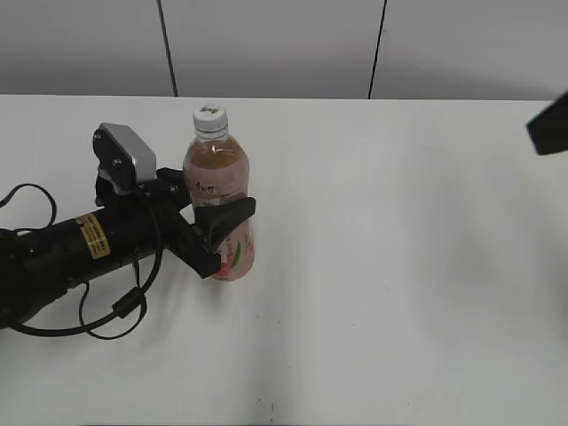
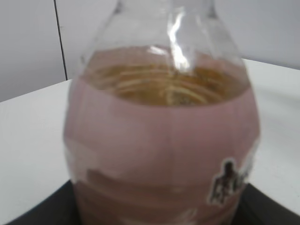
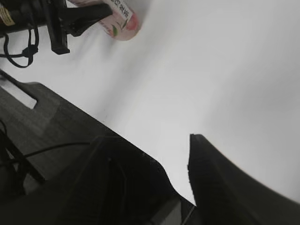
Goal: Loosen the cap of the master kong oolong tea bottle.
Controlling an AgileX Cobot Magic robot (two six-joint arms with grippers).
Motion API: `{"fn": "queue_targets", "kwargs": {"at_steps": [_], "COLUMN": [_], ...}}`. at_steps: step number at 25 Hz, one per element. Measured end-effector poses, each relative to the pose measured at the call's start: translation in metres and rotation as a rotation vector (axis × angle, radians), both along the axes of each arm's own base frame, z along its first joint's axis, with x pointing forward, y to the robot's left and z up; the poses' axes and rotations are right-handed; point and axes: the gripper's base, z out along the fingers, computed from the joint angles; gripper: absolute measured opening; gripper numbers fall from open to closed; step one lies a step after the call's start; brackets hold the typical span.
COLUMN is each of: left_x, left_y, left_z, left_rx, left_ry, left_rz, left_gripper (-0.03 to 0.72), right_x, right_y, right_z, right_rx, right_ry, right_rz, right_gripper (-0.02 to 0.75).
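Observation:
The master kong oolong tea bottle [image 1: 218, 191] stands upright on the white table, left of centre, with its white cap [image 1: 210, 117] on top. My left gripper [image 1: 216, 232] is shut on the bottle's middle, its black fingers on either side of the pink label. The left wrist view is filled by the bottle's shoulder [image 2: 161, 140]; the cap is out of that view. My right gripper [image 3: 154, 154] is open and empty, held high at the far right, only its tip showing in the exterior view [image 1: 550, 124]. The bottle's base shows in the right wrist view [image 3: 123, 24].
The white table [image 1: 399, 266] stretches to the right of the bottle. Black cables [image 1: 98, 311] loop beside the left arm. A grey panelled wall [image 1: 284, 44] stands behind. My right gripper's black fingers and a dark mount [image 3: 28, 126] show in the right wrist view.

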Motion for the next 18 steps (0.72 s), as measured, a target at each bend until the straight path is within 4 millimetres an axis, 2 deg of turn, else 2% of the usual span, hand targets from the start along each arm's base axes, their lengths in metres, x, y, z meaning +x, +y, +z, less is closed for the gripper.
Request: {"fn": "queue_targets", "kwargs": {"at_steps": [3, 6, 8, 11, 15, 18], "left_x": [0.0, 0.0, 0.0, 0.0, 0.0, 0.0], "left_y": [0.0, 0.0, 0.0, 0.0, 0.0, 0.0], "left_z": [0.0, 0.0, 0.0, 0.0, 0.0, 0.0], "left_rx": [-0.001, -0.002, -0.001, -0.001, -0.002, -0.002], "left_ry": [-0.001, -0.001, -0.002, -0.002, -0.002, -0.002], "left_rz": [0.0, -0.001, -0.001, -0.002, -0.002, -0.002], "left_gripper": [0.39, 0.39, 0.39, 0.39, 0.39, 0.39], "right_x": [0.03, 0.052, 0.066, 0.087, 0.104, 0.107], "right_y": [0.039, 0.088, 0.12, 0.158, 0.194, 0.212], "right_z": [0.0, -0.001, 0.001, 0.005, 0.005, -0.007], "right_rx": [-0.102, -0.205, -0.224, -0.202, -0.179, -0.193], "right_ry": [0.042, 0.052, 0.041, 0.027, 0.006, 0.018], "right_rz": [0.098, 0.154, 0.162, 0.146, 0.132, 0.138], "right_gripper": [0.409, 0.409, 0.409, 0.409, 0.409, 0.409]}}
